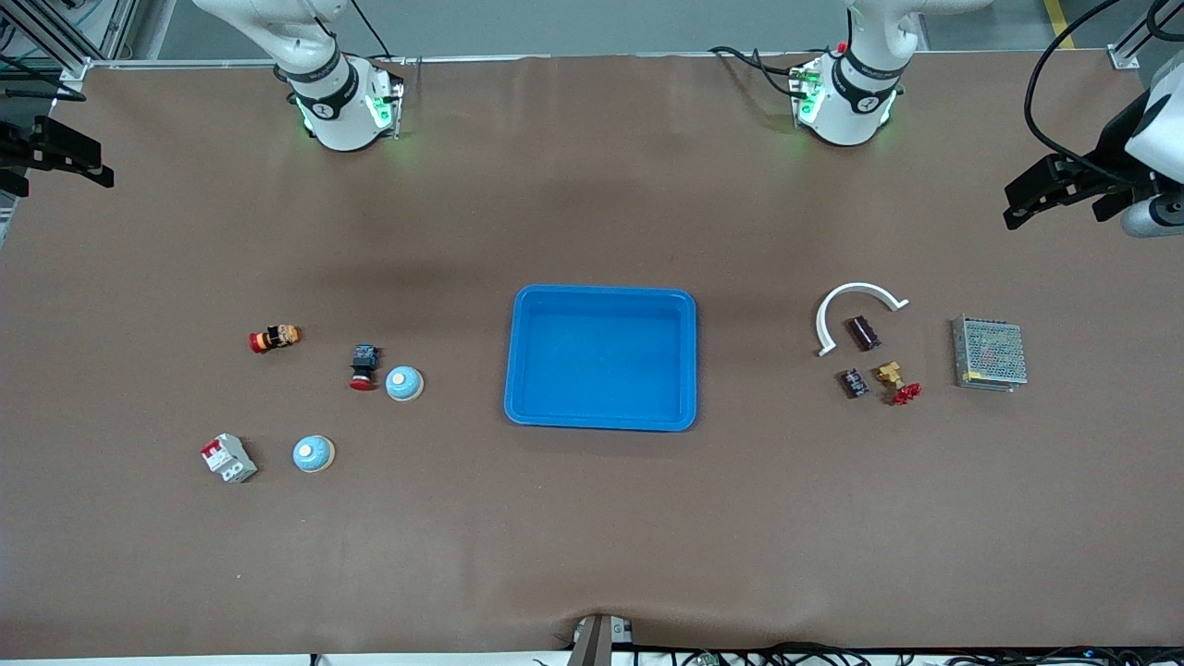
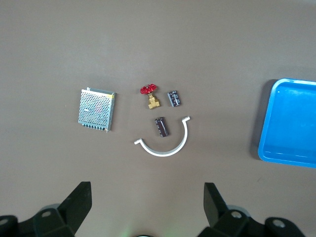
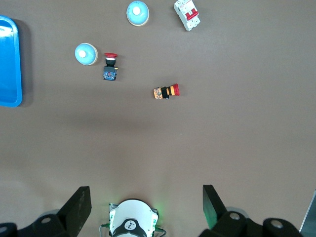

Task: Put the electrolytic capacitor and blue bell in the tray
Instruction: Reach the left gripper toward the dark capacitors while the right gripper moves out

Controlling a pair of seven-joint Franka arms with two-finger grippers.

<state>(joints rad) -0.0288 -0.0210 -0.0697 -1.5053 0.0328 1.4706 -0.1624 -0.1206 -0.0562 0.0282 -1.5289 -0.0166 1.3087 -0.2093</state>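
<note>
The shallow bright-blue rectangular plastic tray (image 1: 601,357) sits at the middle of the brown desk (image 1: 592,518) with nothing in it. Toward the left arm's end lie two dark cylindrical electrolytic capacitors, one (image 1: 865,332) inside a white curved plastic arc (image 1: 856,310), the other (image 1: 854,383) nearer the front camera, just beside a brass valve with a red handle (image 1: 897,382); a perforated metal power supply box (image 1: 989,352) lies closer to the desk's end. Toward the right arm's end are two round blue bells (image 1: 404,383) (image 1: 314,453), a red-capped push button (image 1: 363,366), a red-and-orange switch (image 1: 274,339) and a white circuit breaker (image 1: 228,458). The left claw (image 1: 1054,194) and right claw (image 1: 55,157) wait raised over the desk's ends, each released and holding nothing.
</note>
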